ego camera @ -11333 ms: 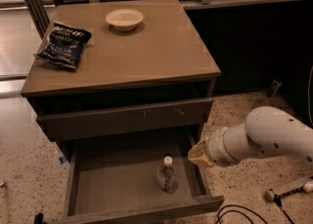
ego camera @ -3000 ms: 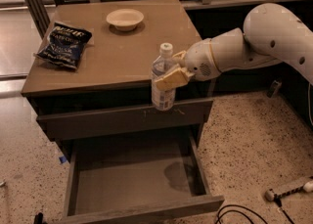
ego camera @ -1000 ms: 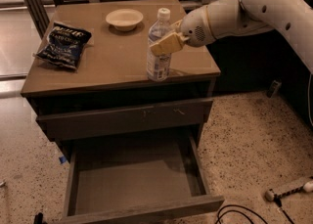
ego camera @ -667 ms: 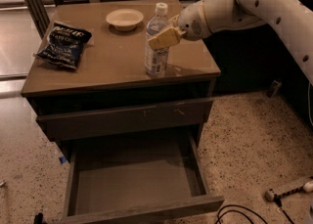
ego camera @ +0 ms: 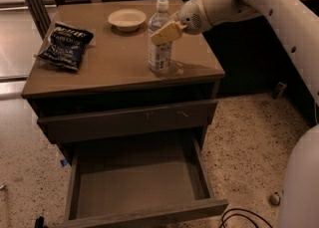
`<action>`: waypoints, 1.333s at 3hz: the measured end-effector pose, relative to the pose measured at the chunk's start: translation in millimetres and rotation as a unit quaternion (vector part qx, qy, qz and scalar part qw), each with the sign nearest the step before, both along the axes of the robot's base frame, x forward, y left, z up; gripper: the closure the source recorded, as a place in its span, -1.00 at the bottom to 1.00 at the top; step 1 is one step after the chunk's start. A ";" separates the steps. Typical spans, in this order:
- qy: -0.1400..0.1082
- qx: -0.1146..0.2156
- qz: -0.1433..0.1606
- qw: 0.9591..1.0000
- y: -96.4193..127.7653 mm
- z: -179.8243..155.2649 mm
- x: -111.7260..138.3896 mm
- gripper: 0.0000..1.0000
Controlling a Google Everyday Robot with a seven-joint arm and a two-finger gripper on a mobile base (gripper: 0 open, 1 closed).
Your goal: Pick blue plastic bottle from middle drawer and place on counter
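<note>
The blue plastic bottle, clear with a white cap, stands upright on the counter near its right side. My gripper reaches in from the upper right, and its tan fingers are closed on the bottle's upper body just below the neck. The bottle's base rests on the counter top. The middle drawer is pulled out below, and its box is empty.
A dark blue snack bag lies at the counter's left. A pale bowl sits at the back. The closed drawer with pale scratch marks is above the open one. My white body and a cable are at lower right.
The bottle was lifted out of the drawer, carried up over the counter's front edge and brought down onto the top. In the last second it has barely moved.
</note>
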State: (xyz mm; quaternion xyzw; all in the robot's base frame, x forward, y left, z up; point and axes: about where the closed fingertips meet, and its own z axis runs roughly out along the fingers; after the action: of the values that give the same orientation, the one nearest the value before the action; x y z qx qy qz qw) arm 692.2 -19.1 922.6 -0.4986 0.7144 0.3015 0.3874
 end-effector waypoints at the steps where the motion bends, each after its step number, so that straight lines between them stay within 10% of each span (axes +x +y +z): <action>1: -0.002 0.005 0.004 1.000 1.2 -6.1 -1.0 1.00; 2: -0.007 0.011 0.012 1.000 4.1 -13.2 -4.0 1.00; 4: -0.007 0.011 0.012 1.000 4.1 -13.3 -4.0 0.16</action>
State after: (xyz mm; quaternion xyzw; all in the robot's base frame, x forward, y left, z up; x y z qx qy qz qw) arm 688.2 -15.0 909.4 -0.5049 0.7023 0.3104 0.3944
